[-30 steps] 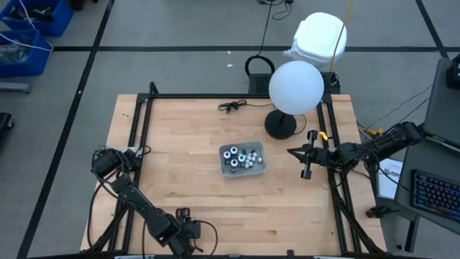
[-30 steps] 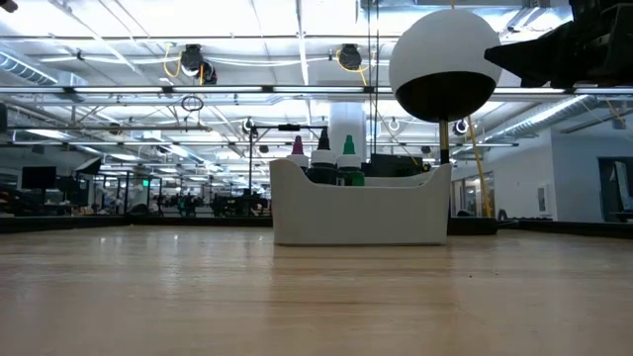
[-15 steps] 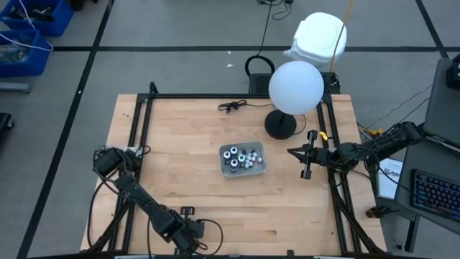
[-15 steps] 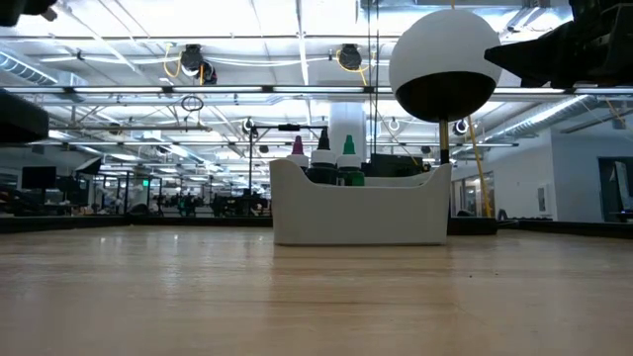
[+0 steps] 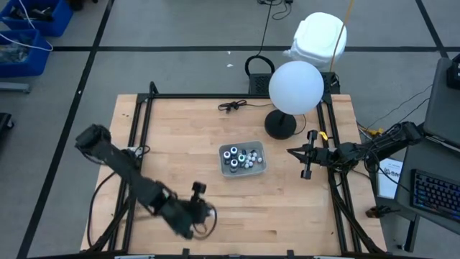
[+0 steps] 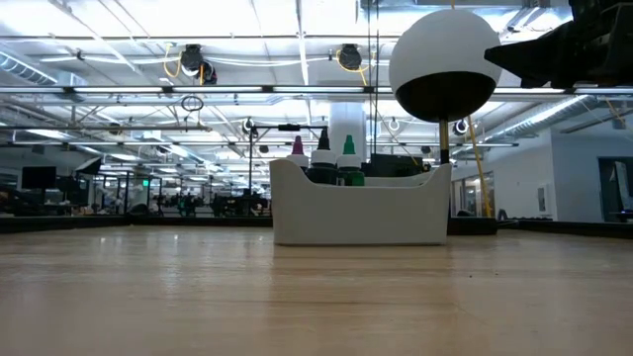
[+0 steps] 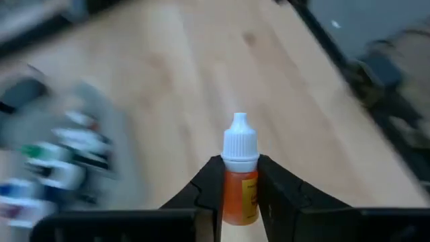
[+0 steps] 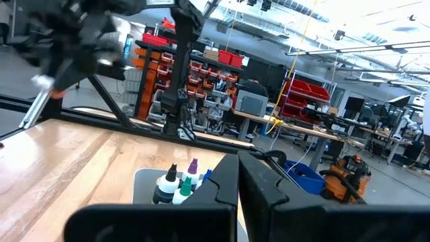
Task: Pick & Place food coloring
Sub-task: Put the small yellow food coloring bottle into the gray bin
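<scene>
My left tool (image 7: 240, 185) is closed on a small orange bottle with a white cap (image 7: 239, 176). The bottle stands upright between my two dark fingers (image 7: 209, 188), and its cap rises above them. In the high view this left tool (image 5: 198, 208) is above the front part of the light wooden desk (image 5: 180, 144), to the left of the middle, and it looks blurred there.

Near the middle of the desk stands the grey rectangular tray (image 5: 260, 166). The other small food coloring bottles (image 5: 239, 157) stand inside it, dark ones with pale round tops and tiny ones with white caps. In the low view I see a purple tip (image 6: 297, 146), a dark tip and a green tip above the wall of the tray (image 6: 358, 218).

Behind the tray and to its right stands a white round lamp on a black base (image 5: 295, 87). A thin black cable (image 5: 231, 106) lies on the back part of the desk.

My right tool (image 5: 292, 152) is closed and holds nothing. It waits above the right edge of the desk, well apart from the tray.
</scene>
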Robot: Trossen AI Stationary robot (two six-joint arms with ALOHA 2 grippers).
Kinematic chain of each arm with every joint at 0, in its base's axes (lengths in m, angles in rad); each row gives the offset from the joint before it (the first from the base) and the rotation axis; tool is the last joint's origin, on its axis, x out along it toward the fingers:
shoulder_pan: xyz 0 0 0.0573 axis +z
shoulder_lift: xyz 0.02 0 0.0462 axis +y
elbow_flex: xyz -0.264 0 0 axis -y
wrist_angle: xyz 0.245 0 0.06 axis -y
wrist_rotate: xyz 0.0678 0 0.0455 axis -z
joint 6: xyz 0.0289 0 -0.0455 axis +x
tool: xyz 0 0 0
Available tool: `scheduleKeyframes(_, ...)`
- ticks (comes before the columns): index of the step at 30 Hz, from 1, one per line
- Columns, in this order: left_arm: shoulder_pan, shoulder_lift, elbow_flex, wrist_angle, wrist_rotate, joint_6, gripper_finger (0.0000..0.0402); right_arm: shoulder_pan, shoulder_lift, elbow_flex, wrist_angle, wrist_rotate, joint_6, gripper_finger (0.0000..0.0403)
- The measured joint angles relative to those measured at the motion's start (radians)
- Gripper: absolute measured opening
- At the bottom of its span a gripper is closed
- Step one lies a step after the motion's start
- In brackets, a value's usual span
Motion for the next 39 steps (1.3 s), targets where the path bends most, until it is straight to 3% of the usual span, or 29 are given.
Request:
scheduleKeyframes(3,0.075,-0.069,0.000,0.022,0.001,0.136,0.0064,0.000,0.000,0.000,0.000,0.000,-0.004,0.0000)
scheduleKeyframes(10,0.338,-0.164,0.001,0.024,0.207,0.393,0.0063,0.000,0.000,0.000,0.000,0.000,-0.018,0.0000)
scheduleKeyframes(13,0.451,-0.172,0.000,0.106,0.366,0.422,0.0066,0.000,0.000,0.000,0.000,0.000,-0.024,0.0000)
scheduleKeyframes(17,0.522,-0.151,-0.066,0.311,0.575,0.435,0.0063,0.000,0.000,0.000,-0.005,0.000,-0.073,0.0000)
scheduleKeyframes(19,0.532,-0.148,-0.115,0.388,0.590,0.422,0.0063,0.000,0.002,0.000,-0.002,-0.001,-0.106,0.0000)
scheduleKeyframes(23,0.538,-0.146,-0.240,0.708,0.599,0.378,0.0063,0.000,0.021,0.000,0.008,-0.010,-0.120,0.0000)
scheduleKeyframes(29,0.537,-0.143,-0.438,1.022,0.644,0.304,0.0063,0.003,0.117,0.000,0.112,-0.223,-0.107,0.0000)
scheduleKeyframes(33,0.519,-0.141,-0.555,1.166,0.638,0.224,0.0062,0.017,0.234,0.030,0.200,-0.238,-0.033,0.0000)
scheduleKeyframes(39,0.449,-0.142,-0.630,1.247,0.572,0.204,0.0062,0.043,0.552,0.218,0.201,-0.204,0.010,0.0000)
